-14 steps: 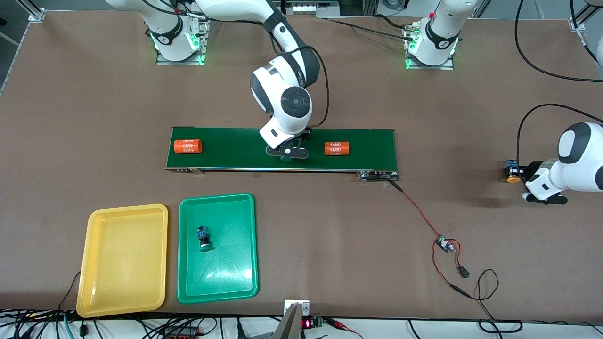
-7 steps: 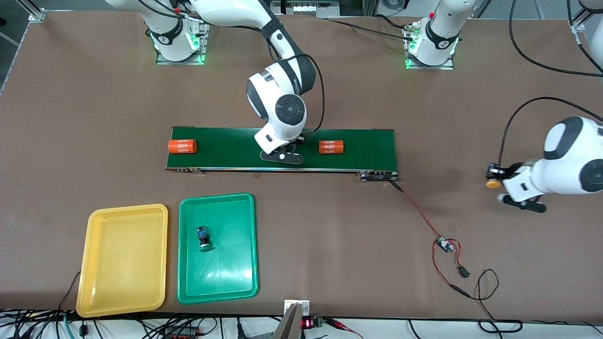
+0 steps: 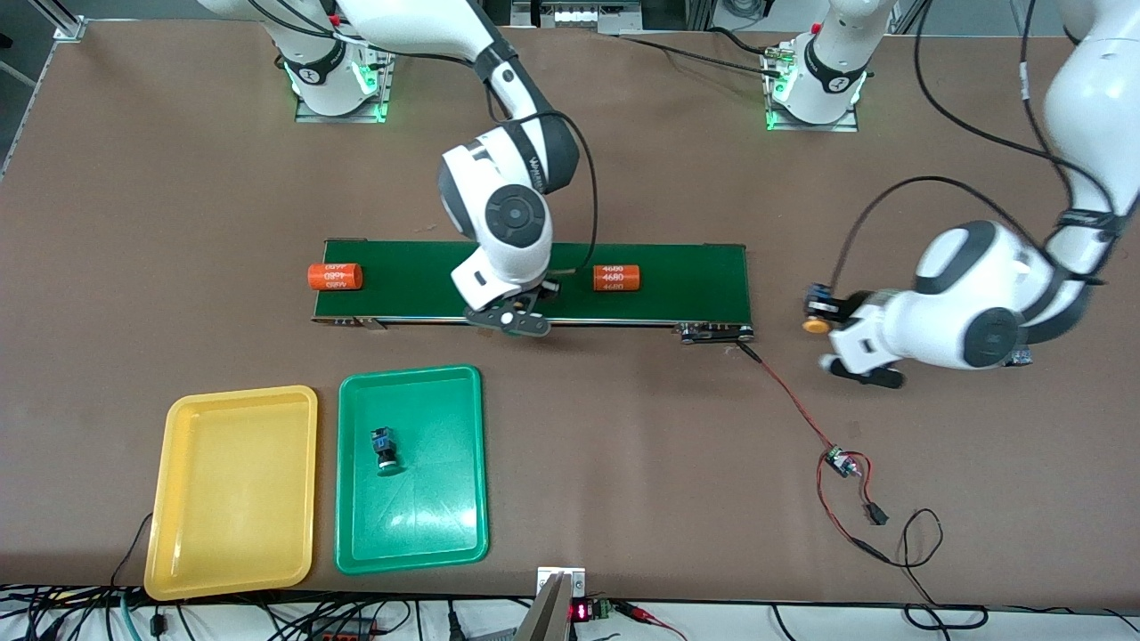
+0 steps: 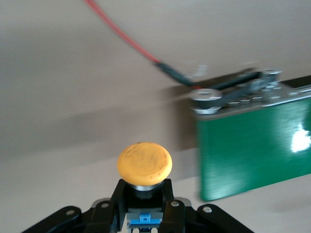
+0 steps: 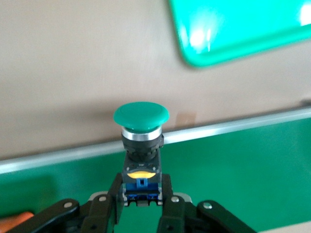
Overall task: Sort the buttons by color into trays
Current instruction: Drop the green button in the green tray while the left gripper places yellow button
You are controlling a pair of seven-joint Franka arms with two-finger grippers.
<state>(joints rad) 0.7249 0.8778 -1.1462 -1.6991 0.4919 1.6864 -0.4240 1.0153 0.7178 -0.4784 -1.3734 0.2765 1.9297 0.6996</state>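
Right gripper (image 3: 508, 319) up in the air over the conveyor belt's (image 3: 677, 289) edge nearer the front camera, fingers (image 5: 112, 201) clamped on the blue-and-black body of a green-capped button (image 5: 141, 116) — cap pointing out past the fingertips, toward the green tray (image 3: 450, 532). Left gripper (image 3: 824, 319) over bare table (image 3: 134, 223) just off the belt's end on the left arm's side, clenched on a yellow-capped button (image 4: 144, 162), cap foremost; in the front view that button (image 3: 815, 312) visible as a small orange cap with a blue-and-black block at the tip of the hand. Another button (image 3: 384, 447) lying on its side in the green tray, in the half of the tray nearer the belt, dark body with a blue end. Yellow tray (image 3: 178, 552) just beside the green one, toward the right arm's end of the table, both trays nearer the front camera than the belt. On the belt, two orange cylinders with white numbers — one (image 3: 334, 277) at the end toward the right arm, the other (image 3: 616, 279) past the middle toward the left arm, well apart, with the right arm's wrist between them. Red wire (image 3: 788, 392) running from the belt's corner to a small circuit board (image 3: 837, 461) on the table, nearer the front camera.
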